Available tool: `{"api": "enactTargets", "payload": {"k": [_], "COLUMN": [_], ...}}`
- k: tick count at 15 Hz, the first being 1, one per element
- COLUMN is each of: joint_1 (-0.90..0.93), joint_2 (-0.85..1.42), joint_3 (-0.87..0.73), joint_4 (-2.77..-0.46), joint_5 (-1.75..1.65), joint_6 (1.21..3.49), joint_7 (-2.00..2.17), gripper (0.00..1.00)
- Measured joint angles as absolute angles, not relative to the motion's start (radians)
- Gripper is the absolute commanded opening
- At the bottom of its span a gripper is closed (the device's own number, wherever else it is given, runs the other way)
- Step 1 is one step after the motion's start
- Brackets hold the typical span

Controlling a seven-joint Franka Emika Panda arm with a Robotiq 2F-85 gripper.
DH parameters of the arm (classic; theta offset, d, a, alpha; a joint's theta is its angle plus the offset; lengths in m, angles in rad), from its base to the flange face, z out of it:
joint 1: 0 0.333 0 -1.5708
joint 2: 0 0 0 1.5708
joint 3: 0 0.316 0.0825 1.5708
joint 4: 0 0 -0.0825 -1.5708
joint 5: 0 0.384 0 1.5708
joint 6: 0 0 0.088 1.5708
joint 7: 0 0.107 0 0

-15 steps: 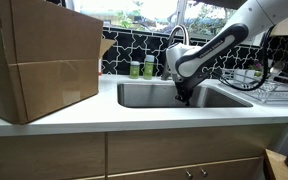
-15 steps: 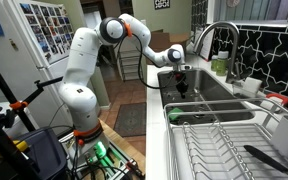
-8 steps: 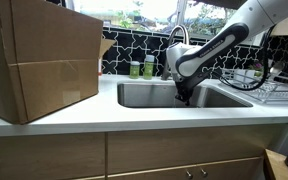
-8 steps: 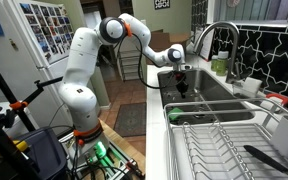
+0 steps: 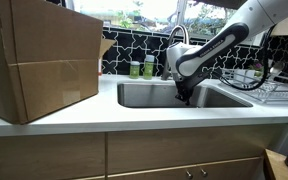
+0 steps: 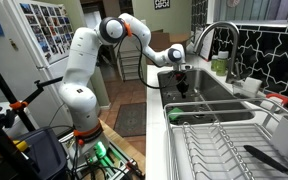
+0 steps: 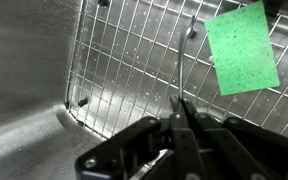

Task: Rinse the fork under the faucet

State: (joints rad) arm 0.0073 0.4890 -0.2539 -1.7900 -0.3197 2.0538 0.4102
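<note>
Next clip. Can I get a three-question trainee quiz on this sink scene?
1. True or false: the gripper is shut on the fork.
2. What lies on the wire rack near the fork's far end? A) green sponge B) red cup C) plate
3. What big thing stands on the counter beside the sink?
Key: 1 true; 2 A; 3 cardboard box.

A white worktop point(image 5: 94, 118) runs over wooden cabinets point(image 5: 164, 155) before me. At twelve o'clock, black patterned tiles point(image 5: 119, 58) sit below a bright window point(image 5: 149, 10).
</note>
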Motion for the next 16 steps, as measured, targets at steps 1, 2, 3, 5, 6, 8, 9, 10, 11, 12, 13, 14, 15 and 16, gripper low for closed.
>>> {"api": "enactTargets", "payload": {"k": [1,2,3,5,6,8,9,10,11,12,13,14,15,16], "joint_1": [0.007,0.007,0.007,0.006,0.006,0.006,0.005,0.004,0.004,0.003,0.002,0.000,0.000,-0.001], "joint_2": [0.489,0.489,0.489,0.489,0.489,0.489,0.489,0.489,0.489,0.489,0.489,0.489,0.489,0.489], "joint_3": [-0.254,-0.253,-0.252,-0.250,-0.250,-0.249,-0.249,-0.249,-0.249,-0.249,-0.249,-0.249,-0.249,-0.249], "joint_4": [-1.789,-1.788,-1.786,-1.782,-1.780,-1.778,-1.778,-1.777,-1.777,-1.777,-1.777,-1.777,-1.776,-1.776], "joint_5": [-0.320,-0.320,-0.320,-0.320,-0.320,-0.320,-0.320,-0.320,-0.320,-0.320,-0.320,-0.320,-0.320,-0.320], "joint_6": [2.055,2.056,2.057,2.058,2.058,2.058,2.059,2.059,2.059,2.059,2.059,2.059,2.060,2.060], "joint_7": [0.410,0.410,0.410,0.410,0.410,0.410,0.410,0.410,0.410,0.410,0.410,0.410,0.410,0.410], "gripper": [0.01,0.01,0.01,0.01,0.01,0.01,0.01,0.01,0.01,0.01,0.01,0.01,0.01,0.01]}}
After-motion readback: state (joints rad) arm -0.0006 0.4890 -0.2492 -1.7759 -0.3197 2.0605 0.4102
